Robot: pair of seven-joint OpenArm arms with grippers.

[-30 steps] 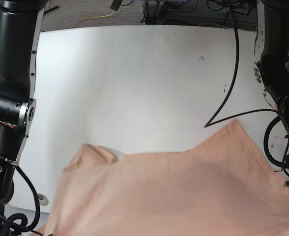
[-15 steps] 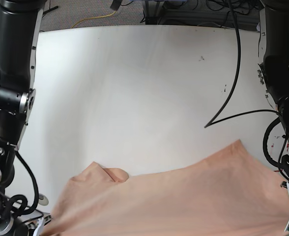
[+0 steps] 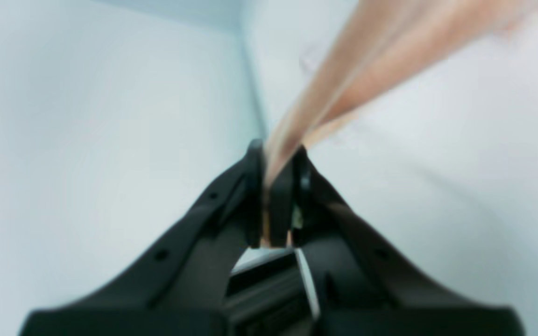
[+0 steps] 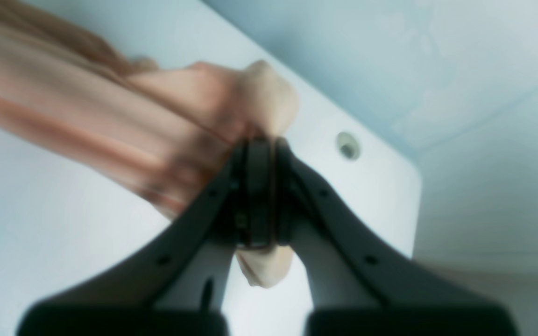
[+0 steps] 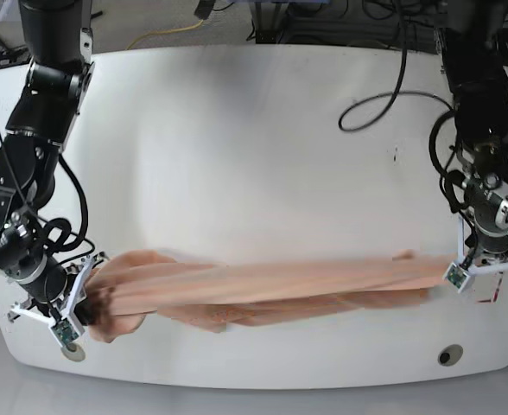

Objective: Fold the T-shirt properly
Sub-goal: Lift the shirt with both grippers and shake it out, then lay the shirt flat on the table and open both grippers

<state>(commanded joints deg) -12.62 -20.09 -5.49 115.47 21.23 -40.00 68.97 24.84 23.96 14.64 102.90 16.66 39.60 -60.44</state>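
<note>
Both wrist views are blurred. The right gripper (image 4: 259,154) has its jaws clamped on the T-shirt (image 5: 263,290), a bunched end hiding their tips; the left gripper (image 3: 278,158) pinches the other end. The shirt stretches between them across the near bench (image 5: 254,138).

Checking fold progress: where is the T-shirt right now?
In the base view, the T-shirt stretches across the table's near half, between the right gripper and left gripper.

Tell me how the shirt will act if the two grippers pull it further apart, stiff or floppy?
Probably floppy: the shirt hangs as a bunched band between the left gripper and right gripper. A loose end droops below the right gripper, so slack cloth likely sags. It seems light, and could slip from thin pinches.
</note>
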